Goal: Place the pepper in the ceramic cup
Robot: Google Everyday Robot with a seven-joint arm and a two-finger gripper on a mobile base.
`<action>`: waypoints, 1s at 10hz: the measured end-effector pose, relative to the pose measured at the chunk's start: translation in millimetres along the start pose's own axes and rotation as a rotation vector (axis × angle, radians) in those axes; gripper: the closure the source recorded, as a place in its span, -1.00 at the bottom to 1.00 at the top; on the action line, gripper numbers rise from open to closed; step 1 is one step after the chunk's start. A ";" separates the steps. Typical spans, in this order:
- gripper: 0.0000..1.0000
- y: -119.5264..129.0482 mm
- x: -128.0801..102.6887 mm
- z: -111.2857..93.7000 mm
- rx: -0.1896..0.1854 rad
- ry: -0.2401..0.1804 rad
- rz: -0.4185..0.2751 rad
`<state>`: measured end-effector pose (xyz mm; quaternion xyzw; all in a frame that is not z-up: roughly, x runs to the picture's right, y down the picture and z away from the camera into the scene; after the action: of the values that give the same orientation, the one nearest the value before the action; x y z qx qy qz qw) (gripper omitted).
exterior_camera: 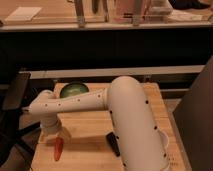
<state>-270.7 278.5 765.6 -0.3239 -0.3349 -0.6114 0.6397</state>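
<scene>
The orange-red pepper [58,149] lies on the wooden table [90,127] near its front left corner. My gripper [54,134] hangs at the end of the white arm [80,103], right above the pepper's upper end and close to or touching it. The white ceramic cup [163,142] shows only as a sliver of rim at the right, mostly hidden behind the arm's thick upper part.
A green bowl [75,90] stands at the table's back left, just behind the forearm. A black rectangular block [114,144] lies front centre beside the arm. A black chair [15,95] stands left of the table. A dark counter runs behind.
</scene>
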 end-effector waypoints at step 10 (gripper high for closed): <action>1.00 1.3 4.0 17.8 -0.002 -0.008 0.017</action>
<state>-269.9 290.9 779.0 -0.3300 -0.3341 -0.6050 0.6430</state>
